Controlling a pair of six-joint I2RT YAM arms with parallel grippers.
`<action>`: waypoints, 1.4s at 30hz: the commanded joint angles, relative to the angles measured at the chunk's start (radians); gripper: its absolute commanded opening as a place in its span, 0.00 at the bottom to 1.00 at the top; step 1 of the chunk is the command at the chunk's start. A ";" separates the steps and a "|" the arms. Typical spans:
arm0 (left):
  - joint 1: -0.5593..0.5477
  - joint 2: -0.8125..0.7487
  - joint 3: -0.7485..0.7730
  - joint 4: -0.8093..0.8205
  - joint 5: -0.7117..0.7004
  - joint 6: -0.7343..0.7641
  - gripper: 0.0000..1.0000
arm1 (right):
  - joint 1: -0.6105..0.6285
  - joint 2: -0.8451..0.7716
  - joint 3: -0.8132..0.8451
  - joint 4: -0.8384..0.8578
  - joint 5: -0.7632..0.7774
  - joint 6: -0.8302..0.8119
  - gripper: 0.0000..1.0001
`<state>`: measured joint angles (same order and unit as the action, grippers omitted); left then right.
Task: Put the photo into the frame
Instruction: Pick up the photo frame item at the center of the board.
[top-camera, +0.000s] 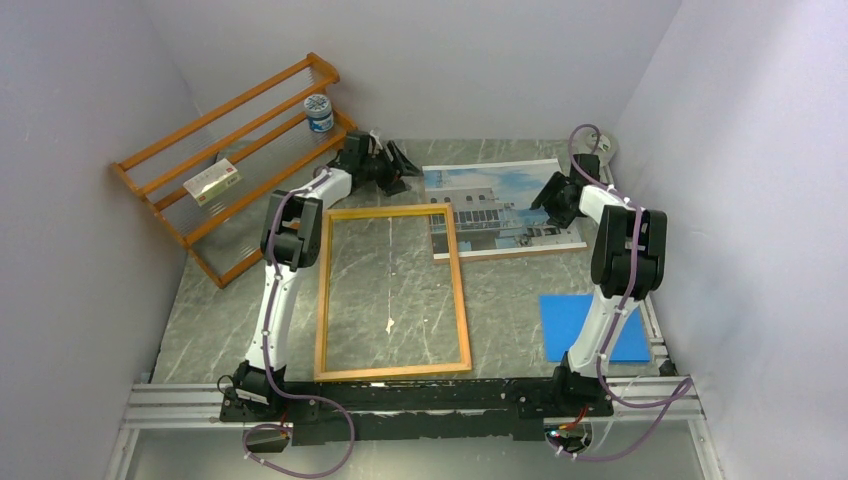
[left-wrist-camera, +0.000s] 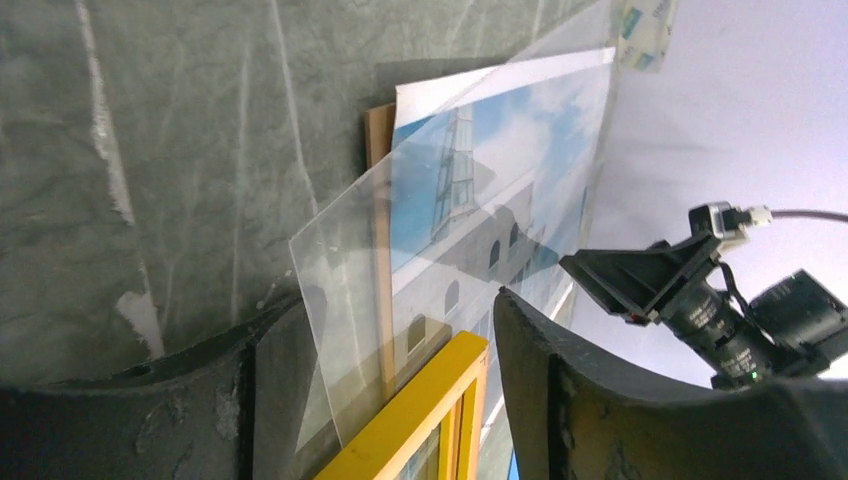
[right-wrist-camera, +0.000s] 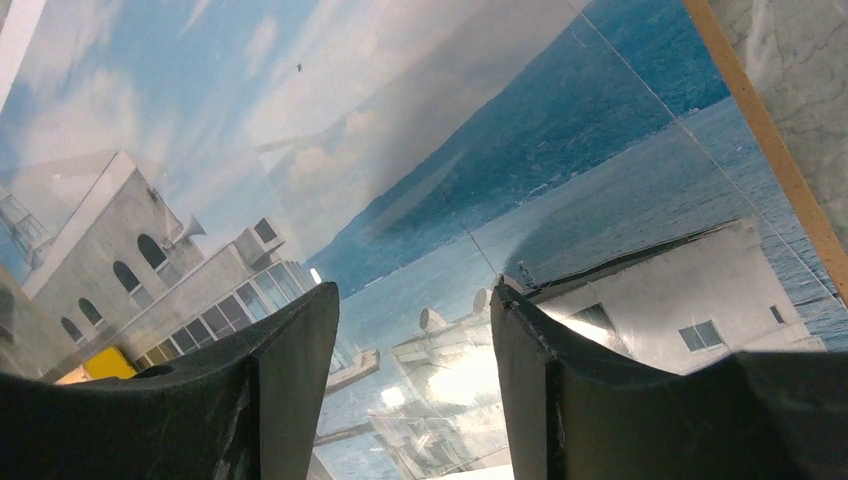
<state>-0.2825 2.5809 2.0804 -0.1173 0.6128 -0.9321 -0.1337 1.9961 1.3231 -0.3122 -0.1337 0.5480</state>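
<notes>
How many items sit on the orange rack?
2: on the rack, a round blue-and-white tin at its right end, a flat pale packet left of middle. None seems hidden.

glossy paper photo (top-camera: 505, 205), wooden frame (top-camera: 459, 290), clear smooth pane (left-wrist-camera: 350, 290)

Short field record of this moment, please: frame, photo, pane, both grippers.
frame: lying flat, centre, no photo inside
photo: face up on brown backing board, beyond frame's far right corner
clear pane: over photo
left gripper: open, pane's corner between its jaws
right gripper: open, above photo's right part
</notes>
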 joint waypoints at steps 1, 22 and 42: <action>-0.017 -0.010 -0.094 0.193 0.079 -0.105 0.66 | 0.004 0.101 -0.042 -0.179 0.029 -0.035 0.62; -0.012 0.015 -0.060 0.585 0.226 -0.159 0.03 | 0.005 -0.069 -0.038 -0.145 -0.020 -0.037 0.77; -0.015 -0.050 0.126 0.637 0.155 0.156 0.03 | 0.041 -0.513 -0.224 -0.059 -0.131 -0.044 0.83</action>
<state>-0.2916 2.6152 2.1544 0.4492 0.7994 -0.8856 -0.0994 1.5303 1.1225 -0.4095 -0.2436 0.5186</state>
